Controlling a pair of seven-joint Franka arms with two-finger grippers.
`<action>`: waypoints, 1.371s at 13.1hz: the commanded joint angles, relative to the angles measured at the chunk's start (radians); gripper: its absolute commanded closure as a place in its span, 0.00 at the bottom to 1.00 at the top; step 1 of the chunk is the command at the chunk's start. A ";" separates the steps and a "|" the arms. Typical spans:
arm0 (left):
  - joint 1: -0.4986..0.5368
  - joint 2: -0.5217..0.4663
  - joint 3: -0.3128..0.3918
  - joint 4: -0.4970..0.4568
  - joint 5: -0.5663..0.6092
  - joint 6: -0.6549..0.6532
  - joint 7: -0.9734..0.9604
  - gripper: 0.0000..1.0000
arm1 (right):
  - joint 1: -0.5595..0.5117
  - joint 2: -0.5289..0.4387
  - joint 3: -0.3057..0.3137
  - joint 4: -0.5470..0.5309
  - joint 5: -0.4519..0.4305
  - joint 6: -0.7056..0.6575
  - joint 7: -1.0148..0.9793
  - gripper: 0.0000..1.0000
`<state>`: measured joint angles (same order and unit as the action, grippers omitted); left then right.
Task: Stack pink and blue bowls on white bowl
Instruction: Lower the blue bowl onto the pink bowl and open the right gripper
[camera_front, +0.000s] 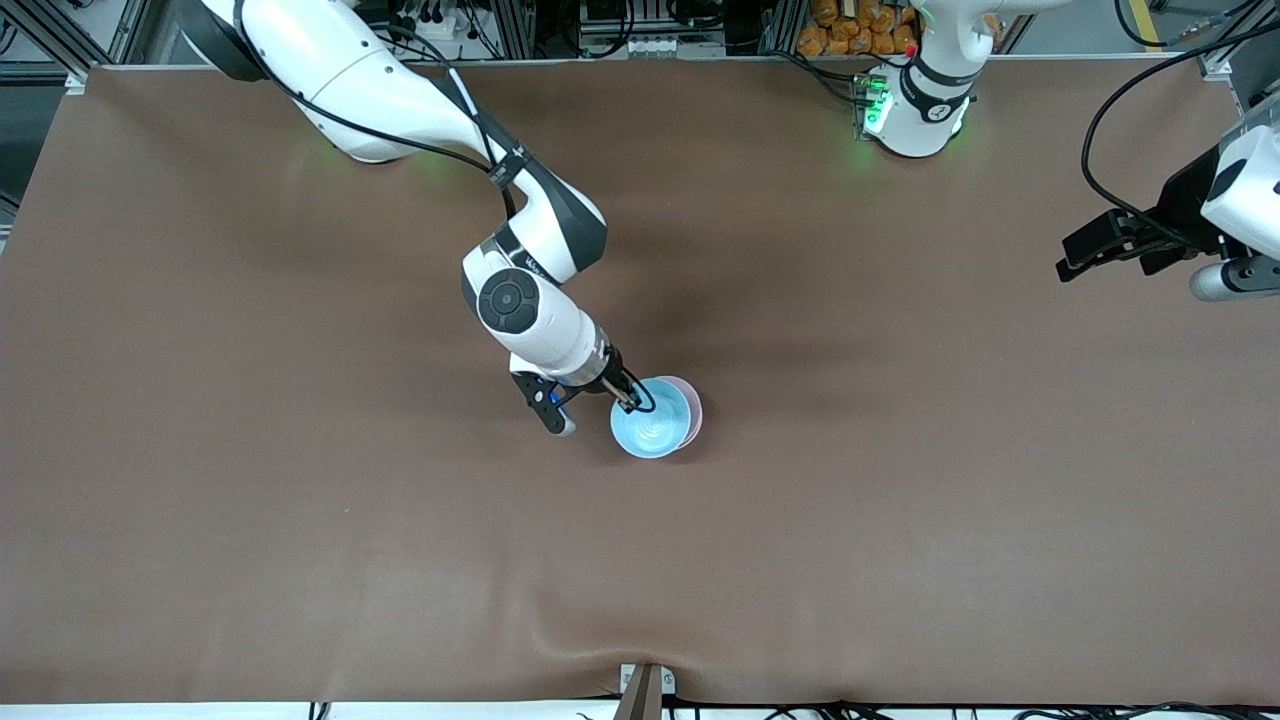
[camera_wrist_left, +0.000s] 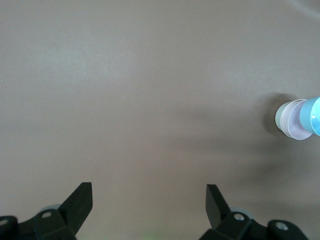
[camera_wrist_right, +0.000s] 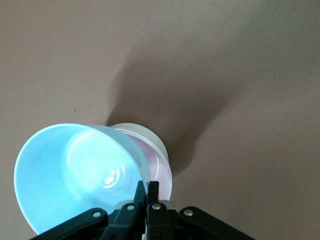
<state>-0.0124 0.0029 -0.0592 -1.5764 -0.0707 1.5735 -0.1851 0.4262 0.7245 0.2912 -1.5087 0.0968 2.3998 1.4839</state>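
My right gripper (camera_front: 630, 397) is shut on the rim of the light blue bowl (camera_front: 648, 428) and holds it tilted over the pink bowl (camera_front: 694, 407) at the middle of the table. In the right wrist view the gripper (camera_wrist_right: 146, 186) pinches the blue bowl's (camera_wrist_right: 75, 170) rim. The pink bowl (camera_wrist_right: 161, 170) sits nested in the white bowl (camera_wrist_right: 137, 130). The left wrist view shows the stack from afar: white bowl (camera_wrist_left: 279, 118), pink bowl (camera_wrist_left: 294, 125), blue bowl (camera_wrist_left: 313, 116). My left gripper (camera_front: 1085, 252) waits, open and empty (camera_wrist_left: 148, 192), over the table at the left arm's end.
The brown table mat (camera_front: 300, 500) is bare around the stack. A small bracket (camera_front: 645, 690) sits at the table edge nearest the front camera. Cables and equipment (camera_front: 860, 35) lie past the edge at the robots' bases.
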 joint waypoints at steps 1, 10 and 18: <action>0.002 -0.026 0.006 -0.017 -0.007 0.000 0.015 0.00 | 0.011 0.006 0.000 0.007 -0.006 0.033 0.029 1.00; 0.000 -0.021 0.004 -0.008 -0.001 -0.001 0.013 0.00 | 0.016 0.009 -0.001 -0.036 -0.009 0.048 0.030 1.00; 0.002 -0.014 0.007 0.019 0.006 -0.001 0.090 0.00 | 0.023 0.006 -0.001 -0.036 -0.009 0.047 0.030 0.00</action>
<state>-0.0105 0.0007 -0.0550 -1.5589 -0.0704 1.5750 -0.1086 0.4449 0.7384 0.2912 -1.5412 0.0968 2.4392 1.4921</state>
